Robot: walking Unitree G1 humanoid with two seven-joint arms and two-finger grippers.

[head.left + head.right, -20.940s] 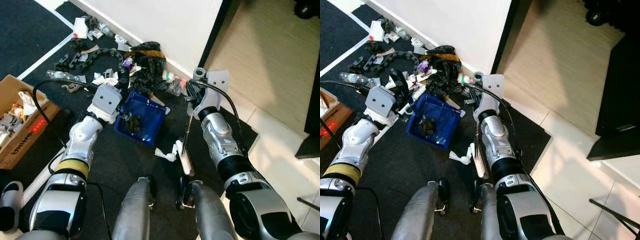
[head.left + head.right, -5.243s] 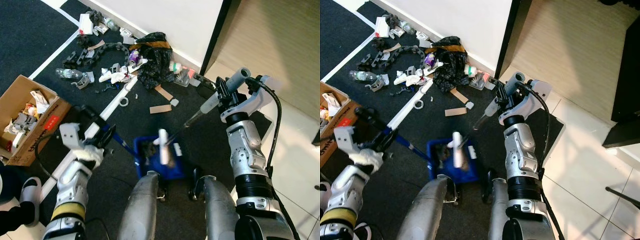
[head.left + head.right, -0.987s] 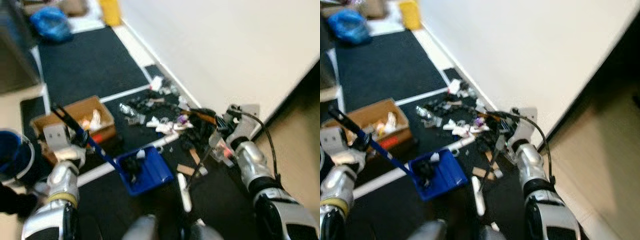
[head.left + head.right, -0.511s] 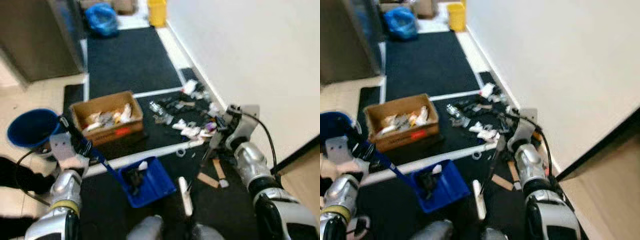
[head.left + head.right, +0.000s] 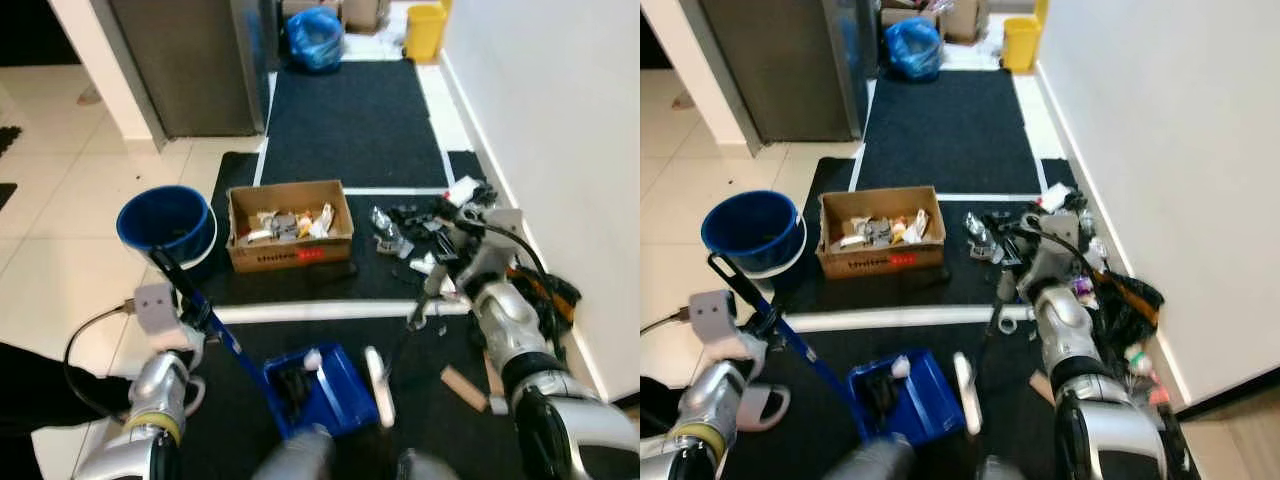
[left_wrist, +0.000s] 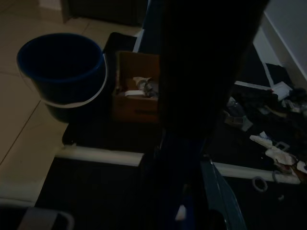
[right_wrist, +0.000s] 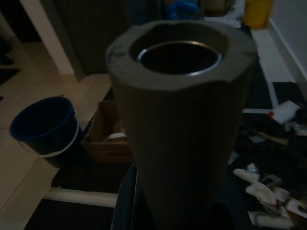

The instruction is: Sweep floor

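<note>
- My left gripper (image 5: 188, 300) is clamped on the blue dustpan handle (image 5: 225, 338). The blue dustpan (image 5: 320, 392) sits low on the black mat, just ahead of my legs, with dark debris in it.
- My right gripper (image 5: 447, 262) is clenched around the grey broom handle (image 7: 180, 120). The white broom head (image 5: 378, 384) is just beside the dustpan.
- Litter pile (image 5: 430, 225) lies along the white wall.
- Cardboard box (image 5: 289, 224) of scraps is beside the blue bucket (image 5: 165, 222).
</note>
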